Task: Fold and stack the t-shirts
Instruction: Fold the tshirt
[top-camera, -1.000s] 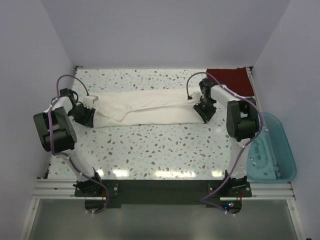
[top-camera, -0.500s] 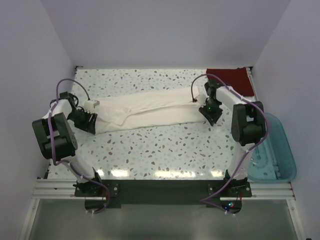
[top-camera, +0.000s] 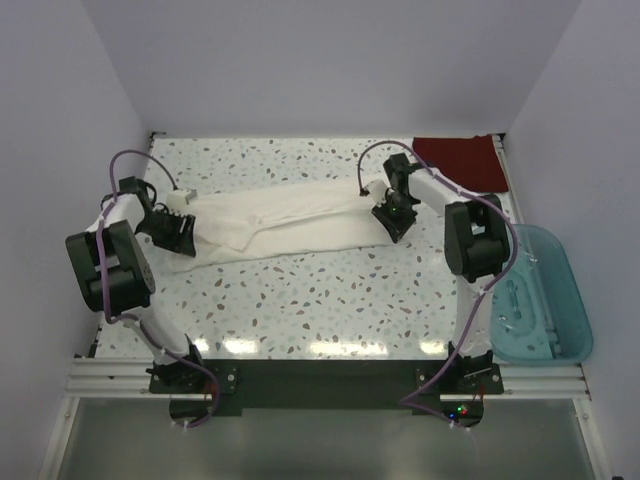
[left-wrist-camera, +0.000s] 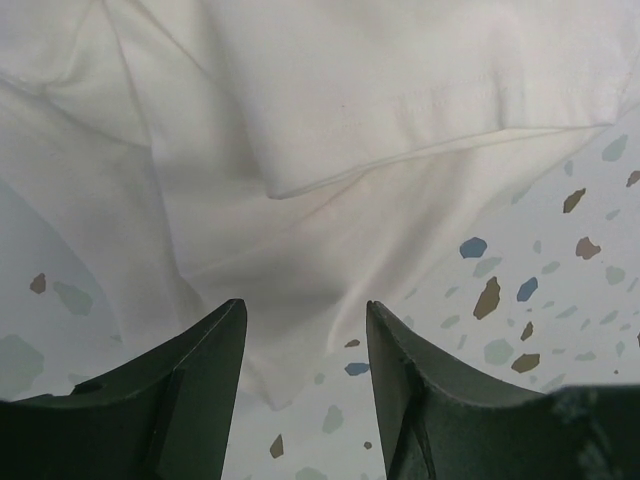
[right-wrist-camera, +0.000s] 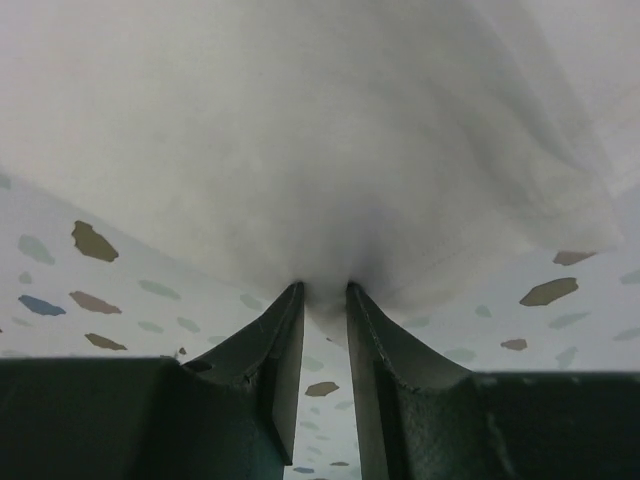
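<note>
White shirt (top-camera: 290, 215) lies across the middle of the tabletop (top-camera: 330, 300) as a long narrow band, running from the left hand (top-camera: 176, 230) to the right hand (top-camera: 392, 212). It looks already folded lengthwise: in the left wrist view a sleeve hem lies doubled over the body. The red shirt (top-camera: 458, 160) sits as a flat folded rectangle in the far right corner, apart from the band's right end. A teal bin (top-camera: 545, 300) sits beyond the tabletop's right edge and seems to take no part.

The right hand is closed on the white shirt. In its wrist view the two fingers are nearly together, with cloth bunched between the tips. The left hand is spread open, low over the left end. Cloth lies under and ahead of its fingers, but nothing is pinched between them.

By my reading, the task is perhaps half done. One shirt is folded and set aside; the white shirt has its long folds but not its cross folds. What is left: the left hand needs a hold on its end, and the band must then be doubled end over end into a rectangle near the red shirt's size. Last, one shirt goes on top of the other. The stack has not been started.
</note>
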